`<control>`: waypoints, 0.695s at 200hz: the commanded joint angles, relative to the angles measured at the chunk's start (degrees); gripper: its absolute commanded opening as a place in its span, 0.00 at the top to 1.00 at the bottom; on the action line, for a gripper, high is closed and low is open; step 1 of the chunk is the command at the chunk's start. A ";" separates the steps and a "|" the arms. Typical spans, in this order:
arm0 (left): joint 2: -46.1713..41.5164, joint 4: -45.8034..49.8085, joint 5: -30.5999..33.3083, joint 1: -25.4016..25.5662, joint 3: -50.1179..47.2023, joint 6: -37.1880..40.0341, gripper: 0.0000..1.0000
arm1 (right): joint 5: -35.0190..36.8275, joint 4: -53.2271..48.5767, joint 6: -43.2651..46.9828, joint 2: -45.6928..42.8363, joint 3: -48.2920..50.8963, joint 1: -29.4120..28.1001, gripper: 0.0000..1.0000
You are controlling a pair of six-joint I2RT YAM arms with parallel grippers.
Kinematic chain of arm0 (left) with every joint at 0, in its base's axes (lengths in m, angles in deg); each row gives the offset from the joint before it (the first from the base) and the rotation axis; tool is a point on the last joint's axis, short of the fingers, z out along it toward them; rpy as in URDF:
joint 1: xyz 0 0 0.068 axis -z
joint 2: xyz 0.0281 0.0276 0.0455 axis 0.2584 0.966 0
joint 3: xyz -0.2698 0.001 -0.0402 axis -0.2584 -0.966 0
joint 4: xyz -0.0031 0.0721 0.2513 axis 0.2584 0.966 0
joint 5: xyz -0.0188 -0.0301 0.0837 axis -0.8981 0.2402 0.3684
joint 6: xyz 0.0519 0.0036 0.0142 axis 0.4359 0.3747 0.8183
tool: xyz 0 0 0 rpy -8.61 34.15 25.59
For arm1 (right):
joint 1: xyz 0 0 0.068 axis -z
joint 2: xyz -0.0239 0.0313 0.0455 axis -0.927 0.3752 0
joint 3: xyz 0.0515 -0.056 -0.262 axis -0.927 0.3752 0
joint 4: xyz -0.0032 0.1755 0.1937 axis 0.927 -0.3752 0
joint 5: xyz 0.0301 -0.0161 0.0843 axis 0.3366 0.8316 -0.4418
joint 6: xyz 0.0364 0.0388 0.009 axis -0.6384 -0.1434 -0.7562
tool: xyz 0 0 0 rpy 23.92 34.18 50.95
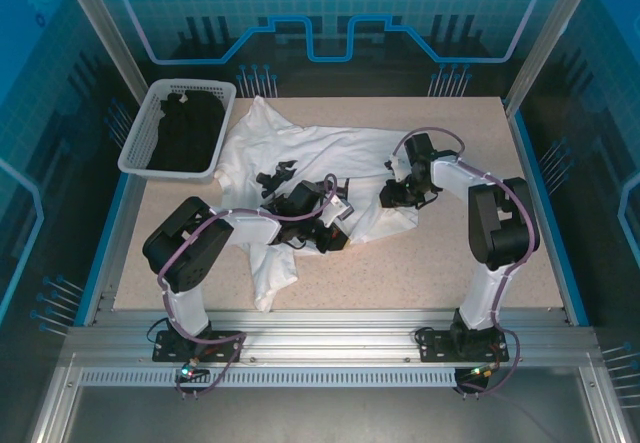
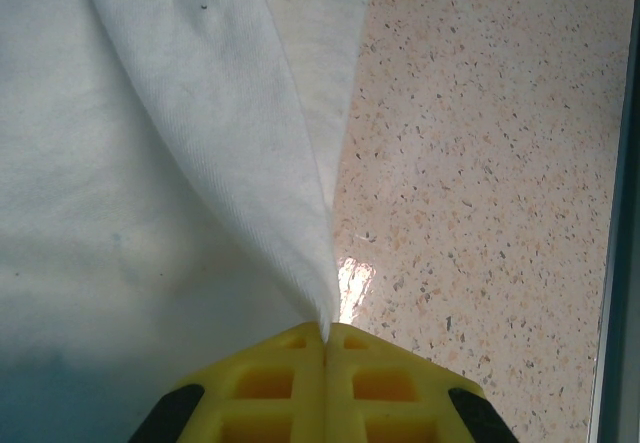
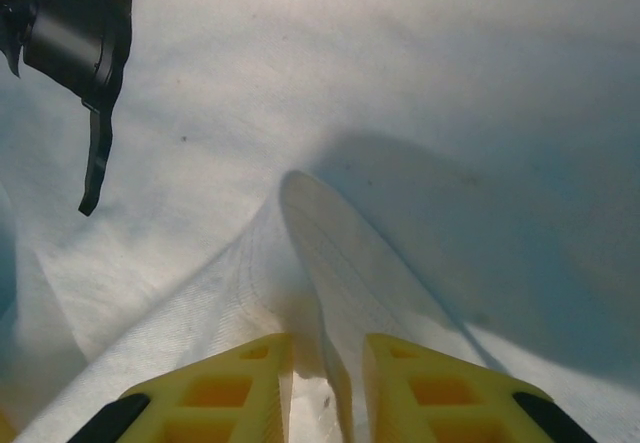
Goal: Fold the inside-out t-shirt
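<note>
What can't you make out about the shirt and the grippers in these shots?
Top view: both arms cover the t-shirt at its middle, so collar and print can't be located.
Left wrist view: the left gripper pinches a cloth edge; the frame crops out which part.
Right wrist view: the right gripper grips a fold; same problem.

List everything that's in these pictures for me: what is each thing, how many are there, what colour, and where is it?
t-shirt: one, white, crumpled across the middle of the table.
basket: one, pale grey, far left corner of the table.
black garment: one, black, lying in the basket.
table: one, speckled beige, under everything.
left arm, right arm: two, black and white, bolted at the near edge, reaching over the t-shirt.
left gripper: one, yellow, shut on a t-shirt edge.
right gripper: one, yellow, closed on a raised t-shirt fold.
</note>
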State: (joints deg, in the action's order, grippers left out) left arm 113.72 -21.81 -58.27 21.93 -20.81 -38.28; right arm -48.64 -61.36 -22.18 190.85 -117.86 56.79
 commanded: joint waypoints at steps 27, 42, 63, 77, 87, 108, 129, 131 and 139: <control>0.68 1.13 -2.23 0.20 1.30 -0.39 1.00 | -1.65 -0.05 1.10 0.96 -1.75 0.54 0.74; 0.69 1.13 -2.23 0.21 1.31 -0.39 1.00 | -2.07 -0.10 1.25 0.96 -1.92 0.51 0.75; 0.68 1.20 -2.24 0.27 1.32 -0.39 1.00 | -2.30 0.05 1.51 0.89 -1.93 0.51 0.81; 0.76 1.14 -2.22 0.26 1.32 -0.40 1.00 | -2.38 0.46 1.62 0.62 -1.82 0.47 0.86; 0.77 1.17 -2.32 0.27 1.47 -0.49 1.00 | -2.18 0.91 1.54 -0.18 -1.46 0.51 0.93; 0.48 1.01 -2.22 0.49 1.49 -1.03 1.00 | -1.28 3.25 0.36 -6.36 2.90 1.92 1.00; -0.68 0.21 -0.66 2.65 2.21 -2.94 0.84 | -3.53 5.60 -3.62 -15.53 11.05 5.53 1.00; -0.83 0.28 -0.48 2.93 2.38 -2.98 0.81 | -3.75 6.00 -3.99 -16.26 11.84 5.88 1.00; -1.63 0.75 0.31 4.06 2.87 -3.51 0.72 | -4.36 7.33 -5.79 -19.39 15.06 6.87 1.00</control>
State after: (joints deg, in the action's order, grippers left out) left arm 113.72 -21.79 -58.09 23.00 -20.51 -39.70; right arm -50.15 -56.99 -23.01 181.75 -110.03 59.50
